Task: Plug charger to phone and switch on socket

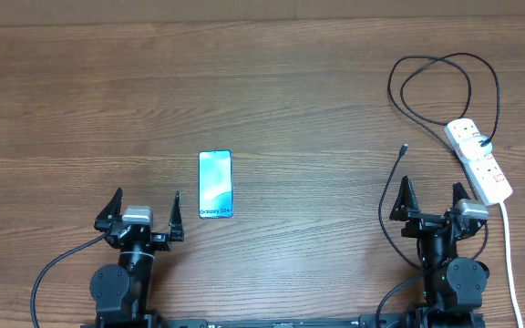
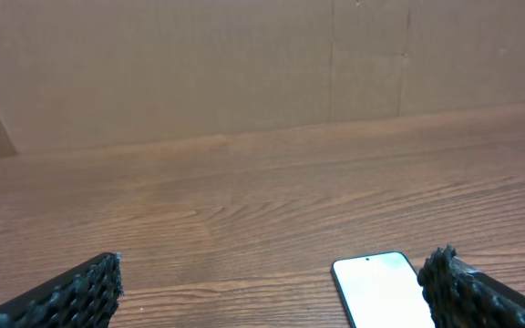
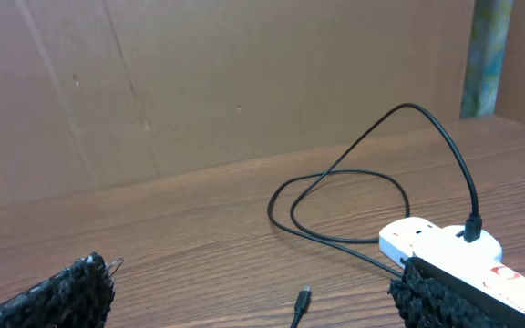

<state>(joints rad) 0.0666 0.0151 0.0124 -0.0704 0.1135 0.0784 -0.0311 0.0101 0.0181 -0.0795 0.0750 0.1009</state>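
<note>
The phone [image 1: 215, 184] lies flat on the wooden table, its light-blue screen up; the left wrist view shows its top end [image 2: 381, 287]. My left gripper [image 1: 148, 199] stands open just left of it, close to the near edge, holding nothing. The charger [image 1: 403, 148] is a thin black cable whose small plug [image 3: 303, 299] lies loose on the table. It loops back to the socket [image 1: 478, 160], a white power strip with red switches, where its other end is plugged in. My right gripper [image 1: 432, 189] is open and empty, the plug just ahead of it, the socket [image 3: 445, 246] by its right finger.
The socket's white cord [image 1: 509, 255] runs toward the near edge at the far right. A brown cardboard wall [image 2: 244, 64] closes off the far side of the table. The black cable makes wide loops [image 1: 445, 77] at the back right.
</note>
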